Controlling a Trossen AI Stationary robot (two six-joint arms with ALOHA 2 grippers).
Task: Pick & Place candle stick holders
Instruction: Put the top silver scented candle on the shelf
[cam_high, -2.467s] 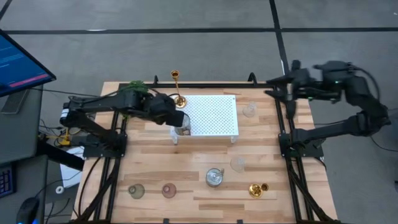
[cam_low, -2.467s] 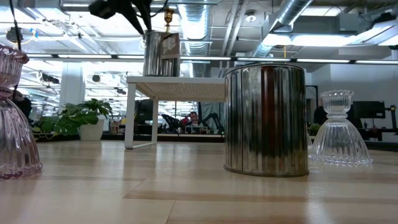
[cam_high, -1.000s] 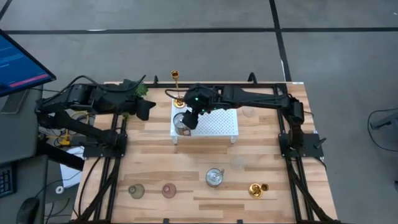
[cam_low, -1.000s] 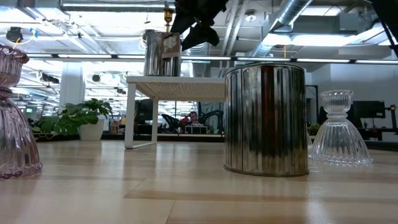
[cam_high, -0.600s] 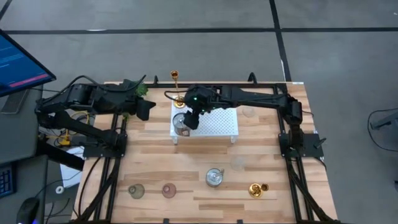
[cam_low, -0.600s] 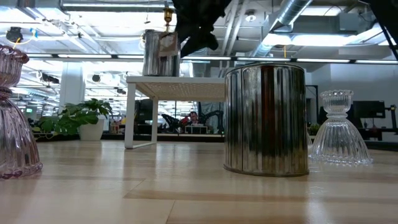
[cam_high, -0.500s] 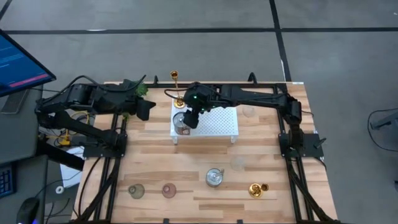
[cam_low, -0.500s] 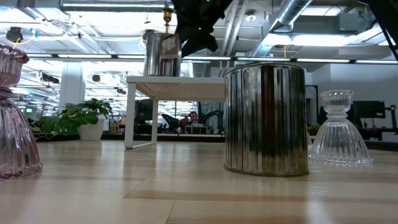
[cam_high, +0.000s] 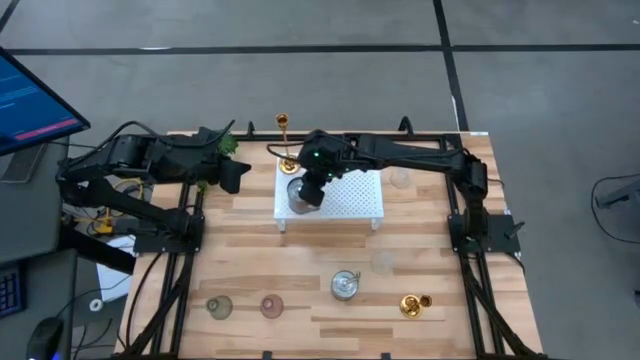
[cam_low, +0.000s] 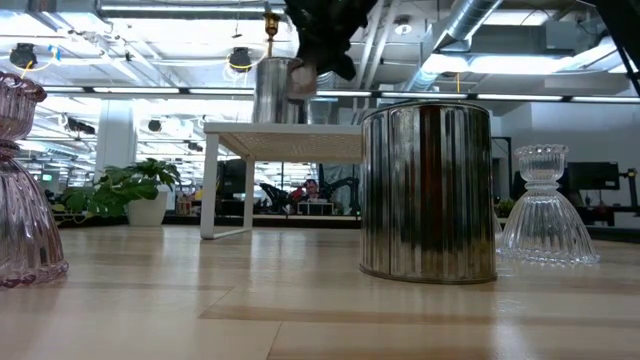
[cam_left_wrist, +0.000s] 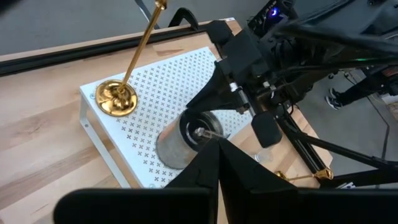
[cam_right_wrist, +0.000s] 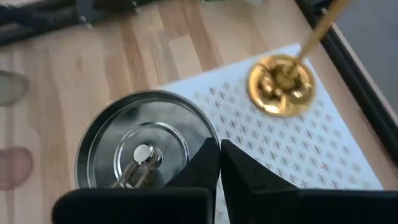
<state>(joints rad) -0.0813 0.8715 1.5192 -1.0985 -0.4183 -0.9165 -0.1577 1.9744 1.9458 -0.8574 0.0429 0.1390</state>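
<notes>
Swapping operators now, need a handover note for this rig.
Right claw: shut at the rim of the silver cup on the white stand, seemingly pinching it.
Left claw: shut, empty, waiting back-left.
Tall gold holder: also on the stand.
On the table: second silver cup, gold holder, greenish holder, pinkish holder, clear glass holders.
Done: two on the stand. Left: probably settle the cup, then the rest.

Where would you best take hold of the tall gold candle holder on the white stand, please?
Grip the tall gold candle holder by its slender stem, above the round base, probably coming in level from the far edge of the white stand; the right claw and silver cup crowd its near side.
</notes>
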